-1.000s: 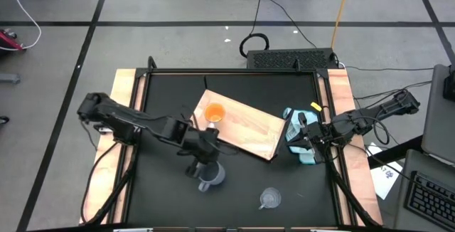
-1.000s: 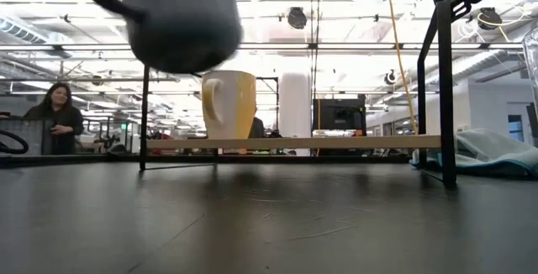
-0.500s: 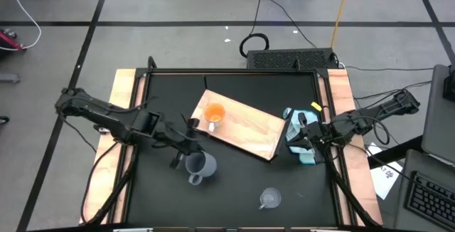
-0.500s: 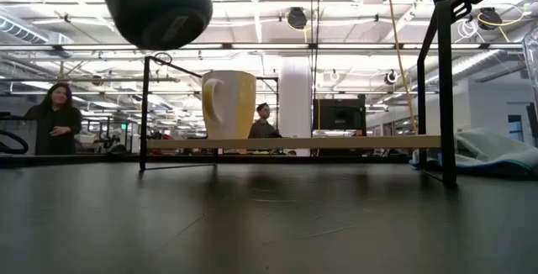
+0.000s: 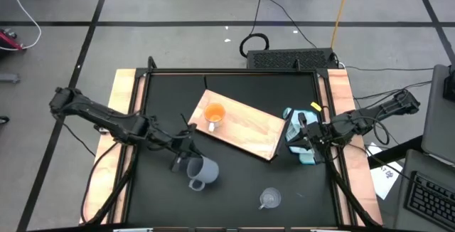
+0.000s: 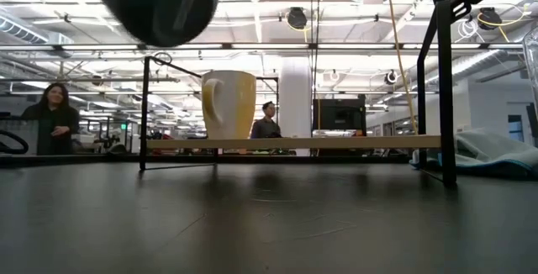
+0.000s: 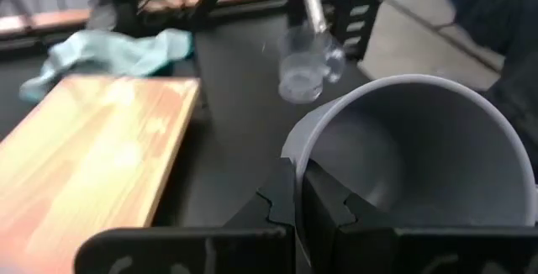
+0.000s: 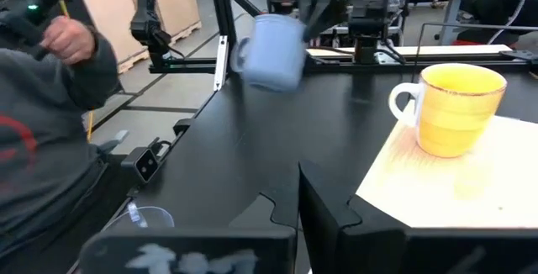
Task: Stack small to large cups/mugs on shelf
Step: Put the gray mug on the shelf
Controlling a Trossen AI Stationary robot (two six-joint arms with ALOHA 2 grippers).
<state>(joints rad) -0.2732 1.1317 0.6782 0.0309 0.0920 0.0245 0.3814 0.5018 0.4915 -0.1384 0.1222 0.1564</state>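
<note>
My left gripper (image 5: 182,155) is shut on the grey-blue mug (image 5: 202,169), held in the air over the table's left half; the mug also shows in the low view (image 6: 160,1) and the right wrist view (image 8: 273,51). The yellow mug (image 5: 213,113) stands upright on its base on the light-wood board (image 5: 245,131). The clear glass cup (image 5: 269,198) stands on the tabletop near the front edge. My right gripper (image 5: 306,136) is shut, above the light blue cloth (image 5: 297,145) at the table's right edge. My left gripper pinches the grey-blue mug's rim wall (image 7: 296,169), one finger (image 7: 332,215) inside the mug and one (image 7: 273,215) outside. The fingers come from the table's left, slanting down. The mug is lifted clear of the table and tipped, its mouth toward the gripper.
The board lies slanted across the table's middle and is raised on a black frame (image 6: 444,89) in the low view. People show in the room beyond the table (image 6: 55,118); a person's arm shows close by in the right wrist view (image 8: 50,139).
My left gripper has drawn back toward the table's left edge with the grey-blue mug and risen a little. The mug has tipped from hanging nearly upright to lying slanted, its base turned toward the table's right.
</note>
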